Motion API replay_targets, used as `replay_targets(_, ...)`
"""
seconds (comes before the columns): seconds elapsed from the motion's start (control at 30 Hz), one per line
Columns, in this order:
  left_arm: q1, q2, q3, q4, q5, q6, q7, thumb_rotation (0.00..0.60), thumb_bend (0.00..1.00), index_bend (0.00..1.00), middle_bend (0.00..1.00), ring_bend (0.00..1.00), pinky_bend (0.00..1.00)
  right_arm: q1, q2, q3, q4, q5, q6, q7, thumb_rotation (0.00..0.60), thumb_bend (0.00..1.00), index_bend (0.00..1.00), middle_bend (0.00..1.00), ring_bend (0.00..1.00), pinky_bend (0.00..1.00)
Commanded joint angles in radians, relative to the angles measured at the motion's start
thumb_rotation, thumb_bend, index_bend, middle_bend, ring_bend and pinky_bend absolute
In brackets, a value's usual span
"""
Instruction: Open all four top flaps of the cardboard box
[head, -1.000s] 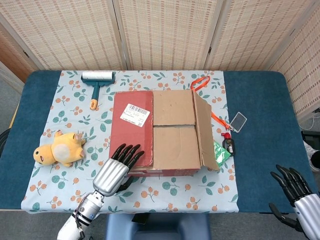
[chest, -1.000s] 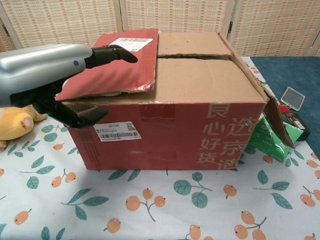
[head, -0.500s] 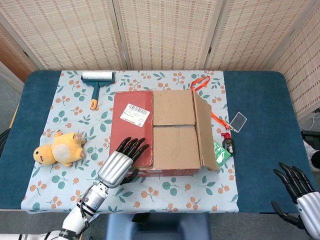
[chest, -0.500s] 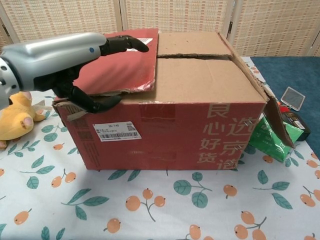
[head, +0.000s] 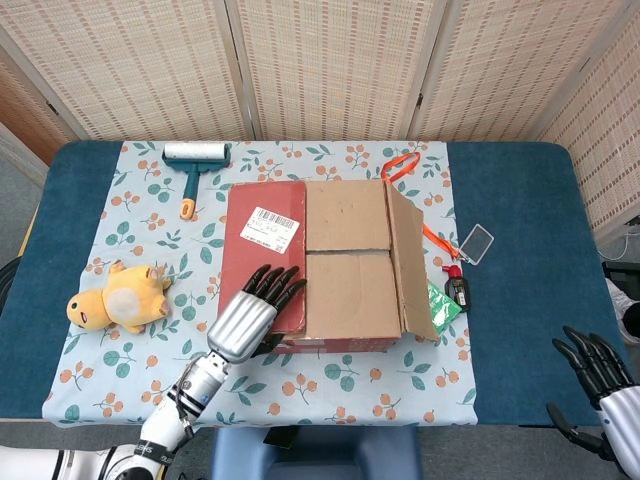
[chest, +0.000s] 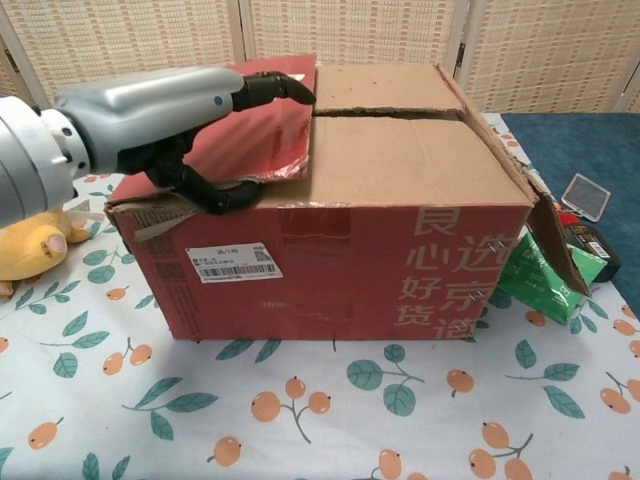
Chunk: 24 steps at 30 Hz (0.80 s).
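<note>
The cardboard box (head: 350, 295) stands mid-table, its front face (chest: 400, 250) printed red. Its red left flap (head: 262, 235) with a white label lies nearly flat on top, the front edge slightly lifted (chest: 260, 140). Two brown flaps (head: 345, 215) lie closed. The right flap (head: 408, 260) hangs open outward (chest: 545, 230). My left hand (head: 245, 320) is at the red flap's front edge. In the chest view, the left hand (chest: 150, 110) has its fingers held above the flap and its thumb hooked underneath. My right hand (head: 600, 380) hovers at the lower right, fingers spread, holding nothing.
A yellow plush toy (head: 115, 298) lies left of the box. A lint roller (head: 193, 160) sits at the back left. An orange strap (head: 402, 165), a clear card (head: 477, 243), a black key fob (head: 457, 292) and a green packet (head: 440, 305) lie right of the box.
My left hand has slid right and further over the red flap, and its thumb has come up under the flap's front edge. The right hand has barely moved.
</note>
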Motion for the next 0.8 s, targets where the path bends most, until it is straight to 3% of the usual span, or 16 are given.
replay_targets(0.03,-0.015,-0.010,-0.003,0.017,-0.012,0.003,-0.001,0.600,0.49,0.00,0.00,0.00,0.00,-0.002,0.001,0.001,0.000,0.002,0.000,0.002,0.600,0.41,0.00,0.00,0.00,0.00)
replay_targets(0.17,-0.016,-0.034,0.003,0.037,0.033,0.058,0.023,0.600,0.49,0.00,0.00,0.00,0.00,-0.002,0.000,0.002,0.000,-0.001,-0.003,0.004,0.600,0.41,0.00,0.00,0.00,0.00)
replay_targets(0.33,-0.011,-0.067,0.019,0.044,0.078,0.150,0.142,0.600,0.49,0.00,0.00,0.00,0.00,-0.007,-0.024,0.020,0.001,0.011,-0.003,-0.047,0.600,0.41,0.00,0.00,0.00,0.00)
replay_targets(0.8,-0.013,-0.099,0.018,-0.043,0.117,0.248,0.307,0.600,0.49,0.00,0.00,0.00,0.00,0.008,-0.022,0.003,-0.020,-0.008,-0.063,-0.065,0.600,0.41,0.00,0.00,0.00,0.00)
